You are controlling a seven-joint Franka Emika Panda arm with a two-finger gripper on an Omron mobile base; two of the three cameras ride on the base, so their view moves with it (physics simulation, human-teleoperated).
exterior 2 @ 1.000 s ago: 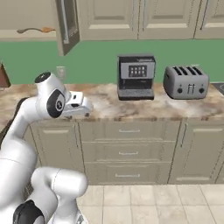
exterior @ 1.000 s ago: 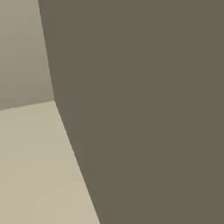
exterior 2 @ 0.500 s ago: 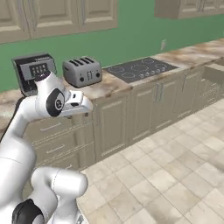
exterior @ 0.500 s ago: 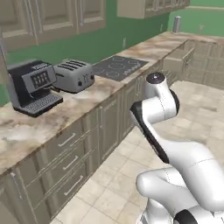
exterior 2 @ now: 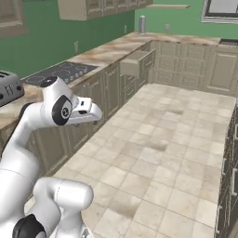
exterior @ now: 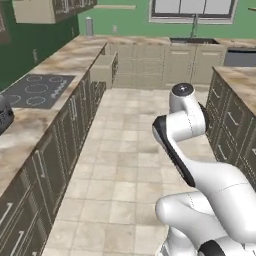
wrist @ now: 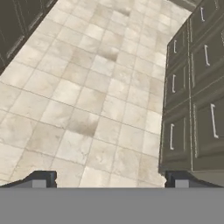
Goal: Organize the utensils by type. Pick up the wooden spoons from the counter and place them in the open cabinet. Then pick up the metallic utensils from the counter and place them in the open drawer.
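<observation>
The gripper is standing wide open in the hand view, its two dark fingertips far apart, holding nothing and touching nothing. It is hanging over the beige tiled floor, with a block of dark drawer fronts just to the right.

In the base views the white arm is folded close above its base, elbow raised and the wrist reaching forward at about counter height, over open floor.

Along the left side the marbled counter is running away toward the far wall, carrying a black cooktop and, nearest, a grey toaster. Farther along, one beige drawer is standing pulled out from the lower cabinets. No utensils can be made out on the counter from here. At the far end a grey cylinder is sitting on the counter, with a sink under the window.
</observation>
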